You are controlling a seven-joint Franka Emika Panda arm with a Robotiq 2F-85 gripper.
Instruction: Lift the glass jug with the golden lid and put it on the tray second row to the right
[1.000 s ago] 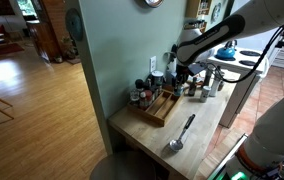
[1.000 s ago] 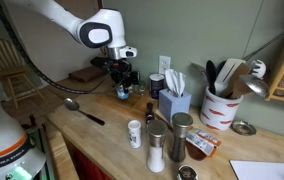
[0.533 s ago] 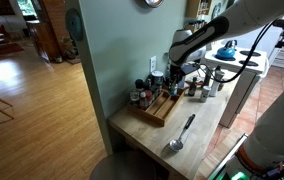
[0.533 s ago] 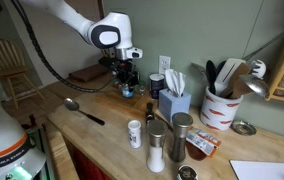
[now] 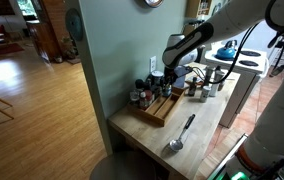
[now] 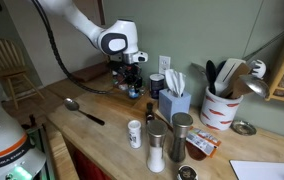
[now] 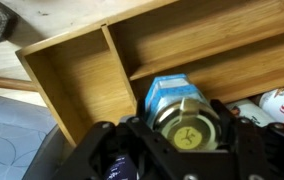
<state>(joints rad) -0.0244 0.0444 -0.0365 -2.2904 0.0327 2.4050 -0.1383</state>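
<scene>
In the wrist view my gripper [image 7: 185, 125] is shut on the glass jug, and its golden lid [image 7: 185, 120] sits between the black fingers with a blue label [image 7: 162, 95] showing above it. The jug hangs over the light-brown wooden tray [image 7: 82, 70], near a divider between two compartments. In both exterior views the gripper [image 5: 169, 82] [image 6: 132, 86] is low at the far end of the tray [image 5: 160, 108], close to the wall. The jug itself shows below the fingers there.
Small jars [image 5: 140, 95] stand in the tray, on its wall side. A metal spoon [image 5: 180, 135] [image 6: 82, 108] lies on the wooden counter. Shakers [image 6: 154, 140], a blue carton [image 6: 172, 102] and a utensil crock [image 6: 220, 106] stand further along.
The arm has carried the jug along the counter toward the wall end of the tray and slightly lower. The grip has not changed.
</scene>
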